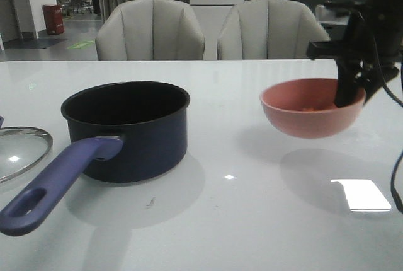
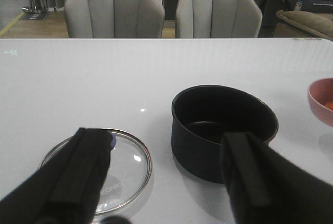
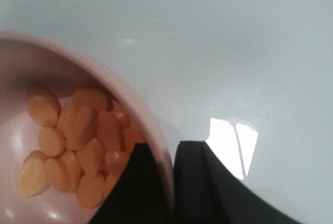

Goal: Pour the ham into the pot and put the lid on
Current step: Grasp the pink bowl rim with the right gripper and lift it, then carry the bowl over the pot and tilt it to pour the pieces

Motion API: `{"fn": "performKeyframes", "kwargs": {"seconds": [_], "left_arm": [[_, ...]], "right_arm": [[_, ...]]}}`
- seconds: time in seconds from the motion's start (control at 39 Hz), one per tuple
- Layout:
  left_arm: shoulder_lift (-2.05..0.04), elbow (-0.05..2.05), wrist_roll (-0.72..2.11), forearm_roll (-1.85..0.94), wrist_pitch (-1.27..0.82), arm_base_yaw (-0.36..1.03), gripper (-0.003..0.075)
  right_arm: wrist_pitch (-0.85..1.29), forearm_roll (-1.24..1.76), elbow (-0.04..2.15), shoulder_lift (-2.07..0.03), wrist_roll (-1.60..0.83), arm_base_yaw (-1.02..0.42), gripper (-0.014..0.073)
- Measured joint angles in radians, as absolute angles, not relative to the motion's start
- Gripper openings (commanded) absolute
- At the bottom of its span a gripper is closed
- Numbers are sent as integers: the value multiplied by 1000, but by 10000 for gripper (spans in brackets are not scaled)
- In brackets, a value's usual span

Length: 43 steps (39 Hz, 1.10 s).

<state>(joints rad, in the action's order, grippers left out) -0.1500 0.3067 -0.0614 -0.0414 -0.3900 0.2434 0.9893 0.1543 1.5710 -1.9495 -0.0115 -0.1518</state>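
Observation:
The dark navy pot (image 1: 132, 129) stands left of centre, its purple-blue handle (image 1: 56, 186) pointing toward the front; it also shows in the left wrist view (image 2: 221, 127). The glass lid (image 1: 19, 151) lies flat at the far left, with its "KONKA" lettering in the left wrist view (image 2: 122, 164). My right gripper (image 1: 348, 98) is shut on the rim of the salmon-pink bowl (image 1: 312, 110) and holds it above the table at the right. Several orange-pink ham slices (image 3: 73, 140) lie in the bowl (image 3: 140, 109). My left gripper (image 2: 166, 172) is open and empty, in front of the lid and pot.
Two grey chairs (image 1: 151, 31) stand behind the table's far edge. The white table top (image 1: 252, 208) has bright light reflections at the front right. The right arm's cable (image 1: 397, 176) hangs at the right edge.

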Motion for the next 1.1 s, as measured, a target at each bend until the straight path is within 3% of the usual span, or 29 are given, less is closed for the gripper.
{"fn": "performKeyframes", "kwargs": {"seconds": [0.44,0.8,1.1], "left_arm": [[-150,307,-61,-41,-392,243,498],[-150,307,-61,-41,-392,243,498],[-150,307,-61,-41,-392,243,498]], "right_arm": [[954,152,1843,-1938,-12,-502,146],[598,15,1824,-1976,8,-625,146],[218,-52,1620,-1976,13,-625,146]]}}
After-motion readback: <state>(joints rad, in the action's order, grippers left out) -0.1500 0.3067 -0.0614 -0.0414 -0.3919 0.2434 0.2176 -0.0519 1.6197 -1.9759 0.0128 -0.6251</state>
